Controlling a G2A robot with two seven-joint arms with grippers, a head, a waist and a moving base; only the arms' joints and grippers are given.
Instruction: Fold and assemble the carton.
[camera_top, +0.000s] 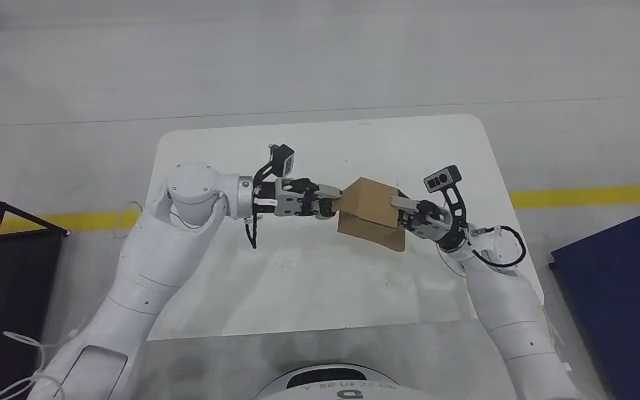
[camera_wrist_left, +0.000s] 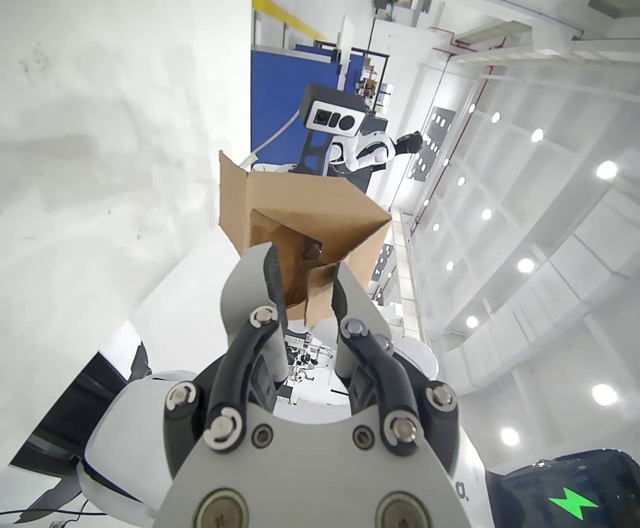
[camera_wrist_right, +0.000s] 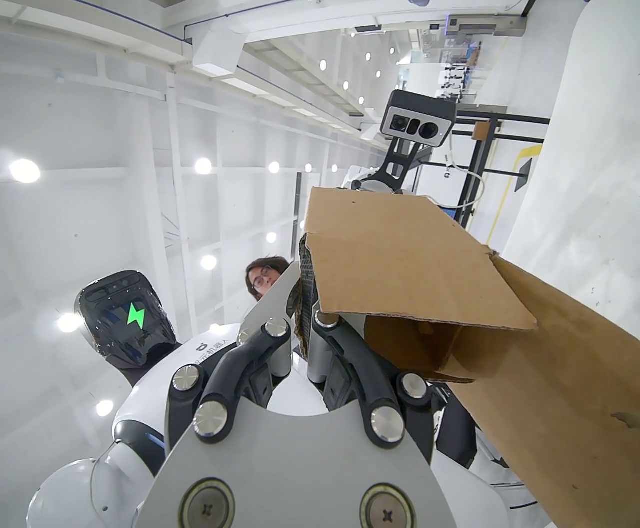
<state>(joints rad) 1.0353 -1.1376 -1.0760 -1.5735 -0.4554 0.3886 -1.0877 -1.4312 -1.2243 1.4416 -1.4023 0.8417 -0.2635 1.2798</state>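
From above, the carton (camera_top: 368, 205) hangs between the two arms over the far half of the tabletop (camera_top: 250, 290). The left hand (camera_top: 327, 207) is at one end and the right hand (camera_top: 404, 212) at the other. It appears lifted rather than resting, though this angle cannot settle that. It also does not reveal how wide either hand stands. The left wrist view looks into the open end. The left hand (camera_wrist_left: 307, 287) is partly closed around a loose flap (camera_wrist_left: 317, 295), but only one pad seems to touch the cardboard, so I take it as not gripped. The flaps inside lie crumpled and half folded, which the overhead angle hides. The right wrist view gives the opposite end. The right hand (camera_wrist_right: 311, 292) is pinched nearly closed on the edge of a flat panel of the carton (camera_wrist_right: 410, 260). One dark pad (camera_wrist_right: 301, 280) lies against the outside of that panel, and the other finger is behind the board. The mouth here gapes open. The carton is thin corrugated board, so it should be light. It will be stiff across a panel but ready to hinge at every score line, and easy to crease or tear at a flap tip. Holds close to a fold or on a panel edge should steer it better than a free flap corner, which will simply bend.
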